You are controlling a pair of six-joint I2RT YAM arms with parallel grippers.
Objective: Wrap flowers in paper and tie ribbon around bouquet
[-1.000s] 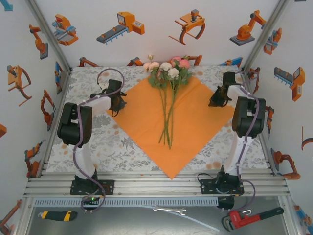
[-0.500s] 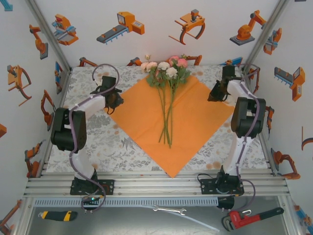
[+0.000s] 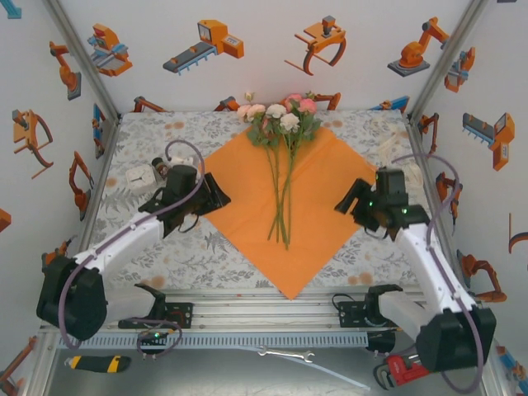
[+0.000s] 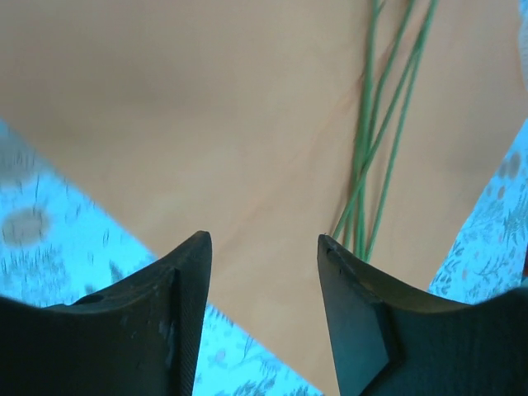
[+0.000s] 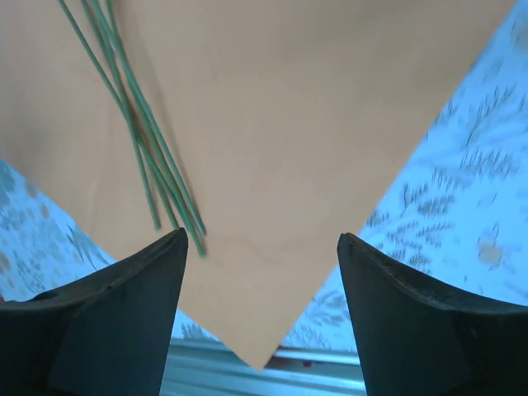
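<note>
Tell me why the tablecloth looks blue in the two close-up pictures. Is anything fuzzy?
Left wrist view: a colour cast turns the tablecloth bluish, its print smeared, and the paper looks pale. Right wrist view: same blue tint; the flower stems are slightly blurred. Top external view: even light, sharp, tablecloth grey-white.

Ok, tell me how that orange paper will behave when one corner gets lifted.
The paper lies as a thin flat sheet, so it will probably flop and bend rather than lift stiffly. It looks light, so it may slide on the tablecloth when pushed. The flowers lie across its middle and should weigh that part down somewhat.
</note>
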